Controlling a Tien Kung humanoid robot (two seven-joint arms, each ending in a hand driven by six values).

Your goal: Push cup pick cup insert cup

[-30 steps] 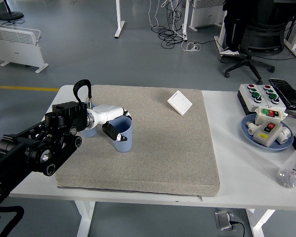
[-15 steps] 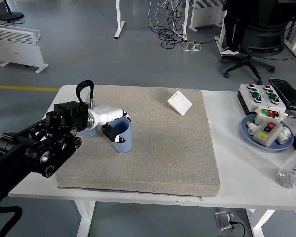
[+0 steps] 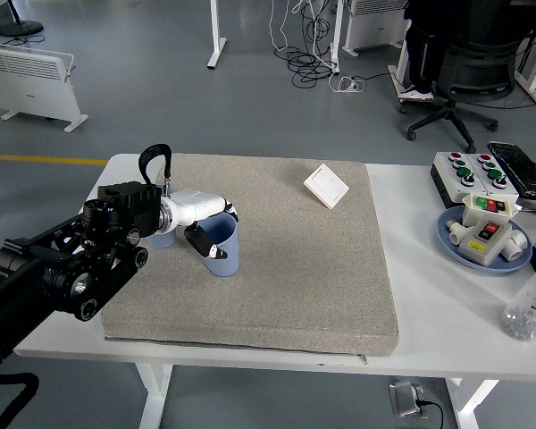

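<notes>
I am seeing the left hand reaching in from the left over the grey mat on the white desk. Its fingers are closing around the rim of an upright blue cup standing on the mat's left part. A second blue cup appears to be sitting just behind the wrist, mostly hidden. A white switch plate is lying well apart, at the mat's far edge.

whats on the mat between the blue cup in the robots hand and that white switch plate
Nothing. In the head view, only bare grey mat lies between the blue cup, gripped by the left hand, and the white switch plate.
</notes>
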